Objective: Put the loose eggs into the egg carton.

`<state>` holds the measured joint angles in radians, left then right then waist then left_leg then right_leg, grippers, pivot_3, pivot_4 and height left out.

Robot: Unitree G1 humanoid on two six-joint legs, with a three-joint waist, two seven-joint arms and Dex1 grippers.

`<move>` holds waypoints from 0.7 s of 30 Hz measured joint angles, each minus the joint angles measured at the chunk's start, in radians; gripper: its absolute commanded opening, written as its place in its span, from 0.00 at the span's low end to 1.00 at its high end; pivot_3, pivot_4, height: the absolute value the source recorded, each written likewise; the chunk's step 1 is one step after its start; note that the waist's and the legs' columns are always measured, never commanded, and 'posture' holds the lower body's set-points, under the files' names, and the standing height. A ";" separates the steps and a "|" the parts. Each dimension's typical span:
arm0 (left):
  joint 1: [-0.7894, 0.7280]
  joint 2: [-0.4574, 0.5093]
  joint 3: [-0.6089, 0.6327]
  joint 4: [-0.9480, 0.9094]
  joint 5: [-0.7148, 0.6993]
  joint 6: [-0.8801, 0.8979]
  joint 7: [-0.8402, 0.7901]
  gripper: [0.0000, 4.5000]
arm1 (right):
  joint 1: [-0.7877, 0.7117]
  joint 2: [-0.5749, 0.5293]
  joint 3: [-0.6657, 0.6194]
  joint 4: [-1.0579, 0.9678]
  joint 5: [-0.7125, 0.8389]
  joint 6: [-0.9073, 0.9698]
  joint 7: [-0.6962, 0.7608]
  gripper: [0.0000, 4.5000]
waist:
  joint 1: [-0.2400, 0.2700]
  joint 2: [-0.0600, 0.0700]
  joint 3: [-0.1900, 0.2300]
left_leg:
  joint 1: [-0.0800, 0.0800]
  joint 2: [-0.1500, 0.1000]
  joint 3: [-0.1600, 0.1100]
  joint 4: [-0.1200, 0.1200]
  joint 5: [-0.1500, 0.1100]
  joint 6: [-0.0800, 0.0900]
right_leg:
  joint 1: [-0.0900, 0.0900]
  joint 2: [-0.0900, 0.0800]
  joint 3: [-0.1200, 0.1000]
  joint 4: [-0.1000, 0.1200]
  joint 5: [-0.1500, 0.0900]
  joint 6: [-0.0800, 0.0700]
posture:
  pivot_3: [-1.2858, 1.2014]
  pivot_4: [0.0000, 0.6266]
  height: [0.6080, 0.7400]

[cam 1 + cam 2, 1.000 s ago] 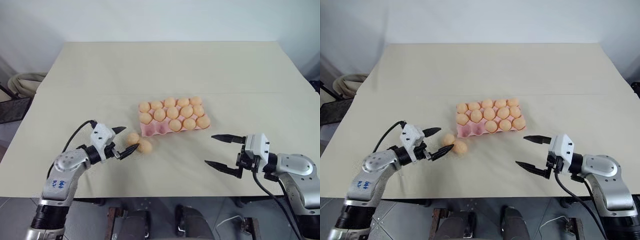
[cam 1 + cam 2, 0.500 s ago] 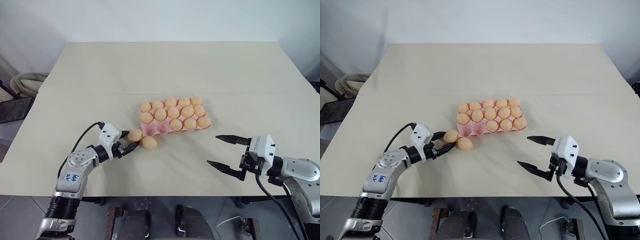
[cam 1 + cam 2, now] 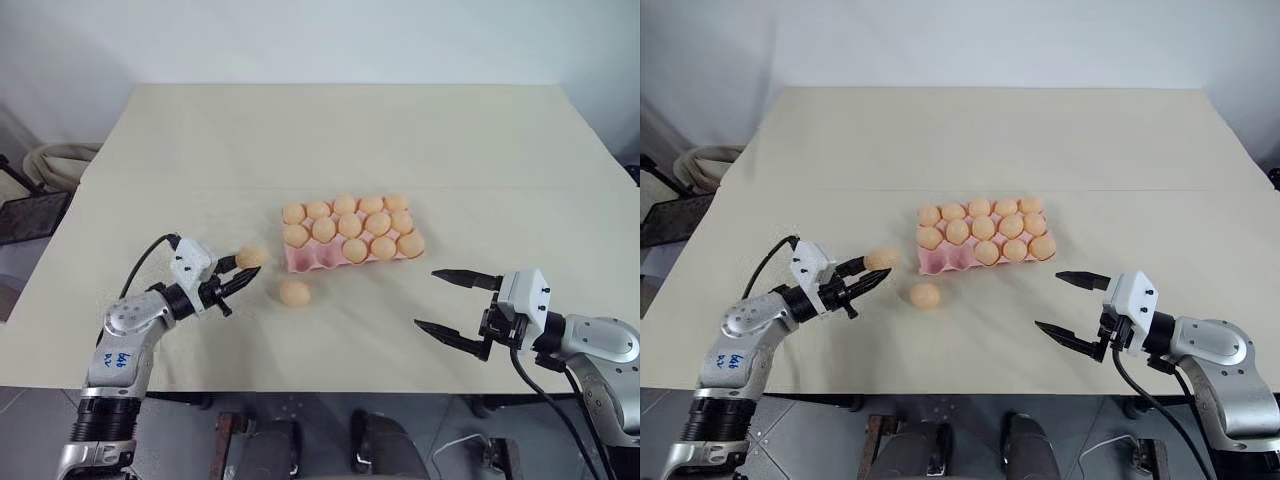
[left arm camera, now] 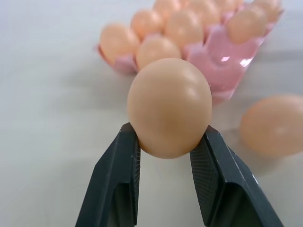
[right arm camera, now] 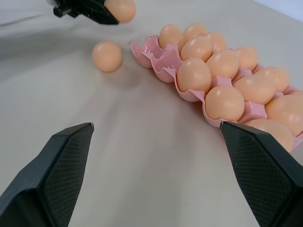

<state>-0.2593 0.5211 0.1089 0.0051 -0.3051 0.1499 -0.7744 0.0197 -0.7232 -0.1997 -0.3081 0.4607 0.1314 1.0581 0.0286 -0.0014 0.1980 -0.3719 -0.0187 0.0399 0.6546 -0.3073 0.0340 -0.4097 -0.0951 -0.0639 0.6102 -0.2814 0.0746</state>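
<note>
Left gripper [image 3: 234,283] pinches one egg [image 3: 250,256] at its fingertips, clear of the table [image 3: 330,130], presumably for carrying to the egg carton [image 3: 352,236] at its 2 o'clock. A second loose egg [image 3: 294,293] lies at the carton's 7 o'clock. Right gripper [image 3: 452,305] idles, jaws spread. Eggs: smooth, pale orange-tan ovals; carton: pink, scalloped.

We see a broad, pale beige rectangular table [image 3: 330,130]. Near its middle lies a flat pink moulded egg carton [image 3: 305,261], cups mostly filled; we count about thirteen eggs, hard to confirm. One loose pale orange-tan oval egg [image 3: 294,292] rests just beside the carton's near corner.
</note>
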 measured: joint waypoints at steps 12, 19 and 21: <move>-0.264 -0.132 -0.234 0.204 0.106 0.001 -0.046 0.29 | 0.066 0.002 -0.008 -0.017 -0.013 -0.006 -0.049 1.00 | -0.004 -0.001 0.000 | -0.001 0.000 0.001 0.003 0.001 0.004 | 0.000 0.001 0.000 0.001 0.001 0.003 | 0.52 0.24 1.00; -0.294 -0.172 -0.245 0.236 0.113 0.019 -0.049 0.68 | 0.109 0.004 -0.022 -0.077 -0.012 -0.006 -0.084 1.00 | -0.003 -0.001 0.000 | -0.001 -0.001 0.001 0.005 0.001 0.005 | 0.001 0.001 0.001 0.002 0.002 0.003 | 0.52 0.24 1.00; -0.294 -0.170 -0.245 0.235 0.114 0.016 -0.057 0.83 | 0.109 0.004 -0.022 -0.078 -0.011 -0.006 -0.090 1.00 | -0.004 -0.001 0.000 | -0.001 -0.001 0.001 0.005 0.001 0.005 | 0.001 0.001 0.001 0.002 0.002 0.003 | 0.52 0.24 1.00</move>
<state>-0.5529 0.3509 -0.1364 0.2403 -0.1915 0.1662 -0.8317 0.1283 -0.7188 -0.2214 -0.3860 0.4493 0.1256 0.9680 0.0251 -0.0022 0.1984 -0.3731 -0.0193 0.0413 0.6600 -0.3059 0.0386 -0.4091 -0.0944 -0.0633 0.6120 -0.2795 0.0781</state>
